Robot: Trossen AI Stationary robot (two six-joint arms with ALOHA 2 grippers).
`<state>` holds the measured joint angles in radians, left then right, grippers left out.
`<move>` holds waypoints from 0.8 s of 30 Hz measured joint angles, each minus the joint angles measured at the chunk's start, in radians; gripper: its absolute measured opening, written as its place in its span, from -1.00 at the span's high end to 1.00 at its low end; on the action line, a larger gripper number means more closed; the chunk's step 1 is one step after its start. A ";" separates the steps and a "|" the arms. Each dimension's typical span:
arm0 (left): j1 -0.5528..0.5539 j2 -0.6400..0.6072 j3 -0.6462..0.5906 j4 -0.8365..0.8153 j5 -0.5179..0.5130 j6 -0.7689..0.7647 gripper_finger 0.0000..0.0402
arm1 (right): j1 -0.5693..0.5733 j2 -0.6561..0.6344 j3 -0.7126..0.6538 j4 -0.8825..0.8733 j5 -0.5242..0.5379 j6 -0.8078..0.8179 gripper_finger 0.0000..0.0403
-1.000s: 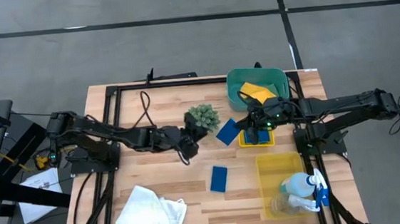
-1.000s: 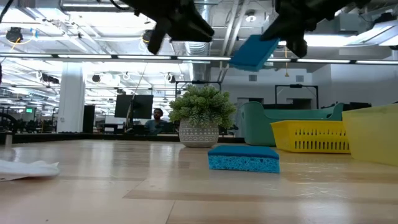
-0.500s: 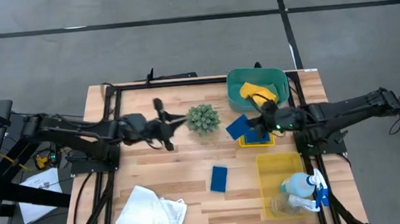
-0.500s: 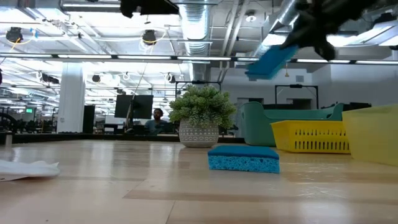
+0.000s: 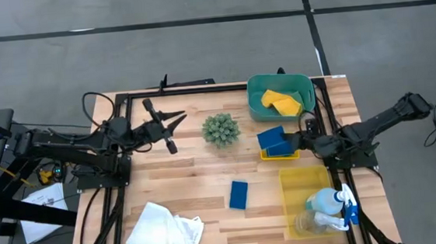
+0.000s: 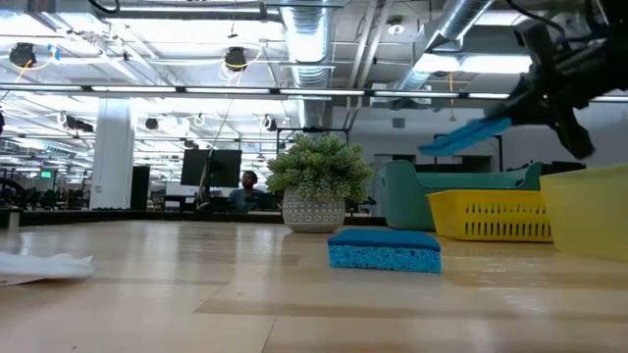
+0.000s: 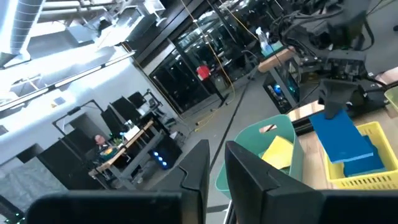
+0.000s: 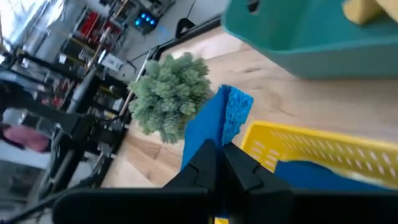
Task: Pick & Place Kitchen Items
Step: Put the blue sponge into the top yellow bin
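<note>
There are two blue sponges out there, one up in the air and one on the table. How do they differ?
The held sponge is pinched by the right end effector above the small yellow basket; the lying sponge sits untouched on the wooden table.

The held sponge is tilted, one end raised; the lying sponge rests flat.

The held sponge is near the teal bin; the lying sponge is out on open wood.

Both are blue and rectangular.

Two dark, slim jointed arms with black cables looped along them; each end effector has two flat black fingers [image 7: 249, 171].
</note>
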<state>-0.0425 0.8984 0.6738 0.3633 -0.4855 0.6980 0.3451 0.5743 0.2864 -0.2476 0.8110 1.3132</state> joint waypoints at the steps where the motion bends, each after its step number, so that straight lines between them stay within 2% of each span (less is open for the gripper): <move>1: 0.000 0.000 0.000 -0.001 0.000 0.000 0.77 | 0.016 0.001 -0.011 -0.001 0.022 0.039 1.00; 4: 0.000 0.002 0.000 0.005 -0.006 -0.003 0.77 | 0.070 0.001 -0.032 -0.006 0.073 0.143 1.00; 11: 0.015 0.002 0.000 0.026 -0.098 -0.042 0.77 | 0.211 0.002 -0.043 -0.054 0.238 0.326 1.00; 17: 0.071 0.002 0.000 0.028 -0.104 -0.055 0.77 | 0.273 0.074 -0.043 -0.147 0.293 0.524 1.00; 24: 0.111 0.002 0.000 0.027 -0.107 -0.079 0.77 | 0.286 0.157 -0.044 -0.276 0.294 0.740 1.00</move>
<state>0.0688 0.9001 0.6739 0.3901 -0.5926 0.6193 0.6314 0.7309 0.2424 -0.5235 1.1052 2.0536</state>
